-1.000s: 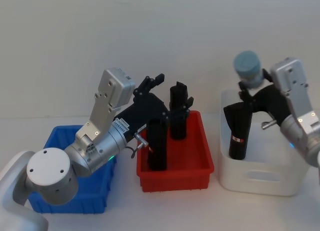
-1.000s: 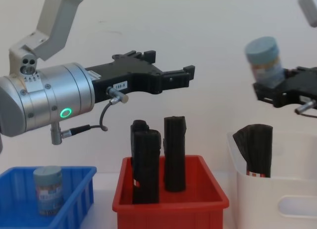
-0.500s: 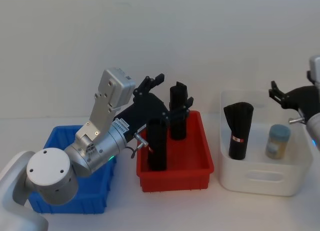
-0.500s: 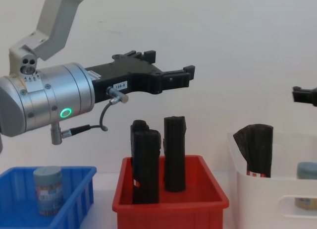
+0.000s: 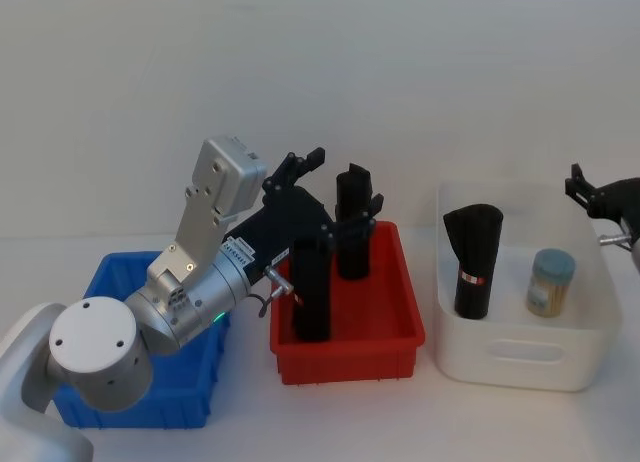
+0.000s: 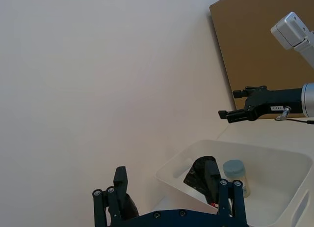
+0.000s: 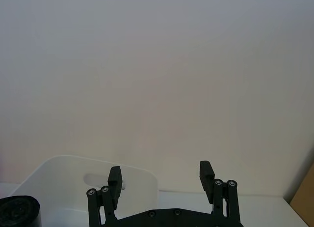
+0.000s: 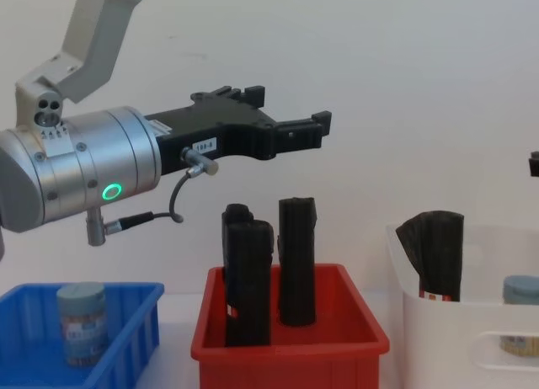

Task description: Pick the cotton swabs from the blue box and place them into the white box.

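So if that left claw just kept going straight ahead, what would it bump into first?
Probably nothing: the open left claw points forward above the black rolls in the red bin, towards bare wall, though depth is unclear.

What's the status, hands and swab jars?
Left hand open, raised over red bin. Right hand open, at white box's far right edge. One jar in white box by black roll; one jar in blue box.

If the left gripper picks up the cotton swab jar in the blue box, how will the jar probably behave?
The cotton swab jar in the blue box looks rigid, so it should probably not deform. Its clear round body may be slippery. Standing upright on a flat base, it seems unlikely to roll unless tipped.
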Tool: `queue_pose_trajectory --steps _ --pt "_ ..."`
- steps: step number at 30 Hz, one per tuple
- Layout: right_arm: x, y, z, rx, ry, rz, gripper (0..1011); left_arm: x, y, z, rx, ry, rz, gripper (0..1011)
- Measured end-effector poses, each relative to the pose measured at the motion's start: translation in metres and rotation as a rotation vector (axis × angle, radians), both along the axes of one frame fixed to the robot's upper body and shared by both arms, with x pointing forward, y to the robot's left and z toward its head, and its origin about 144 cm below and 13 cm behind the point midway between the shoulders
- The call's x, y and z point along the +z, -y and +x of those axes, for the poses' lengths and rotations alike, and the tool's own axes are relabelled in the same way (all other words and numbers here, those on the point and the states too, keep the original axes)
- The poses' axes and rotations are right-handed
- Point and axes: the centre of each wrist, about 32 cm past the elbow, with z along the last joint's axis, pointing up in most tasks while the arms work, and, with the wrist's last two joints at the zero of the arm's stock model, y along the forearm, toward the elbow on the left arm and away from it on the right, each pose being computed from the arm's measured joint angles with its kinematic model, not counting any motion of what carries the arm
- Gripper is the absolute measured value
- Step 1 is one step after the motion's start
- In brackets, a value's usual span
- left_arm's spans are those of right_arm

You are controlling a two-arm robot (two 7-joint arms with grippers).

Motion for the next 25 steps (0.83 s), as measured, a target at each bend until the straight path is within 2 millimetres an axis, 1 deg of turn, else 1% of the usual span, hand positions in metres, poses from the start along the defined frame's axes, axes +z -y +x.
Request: queue_pose_trajectory --steps 25 --pt "-0.0001 0.0044 -0.0004 -0.035 -0.013 0.022 1001 0.0000 0.0000 0.0000 0.000 0.000 0.000 1003"
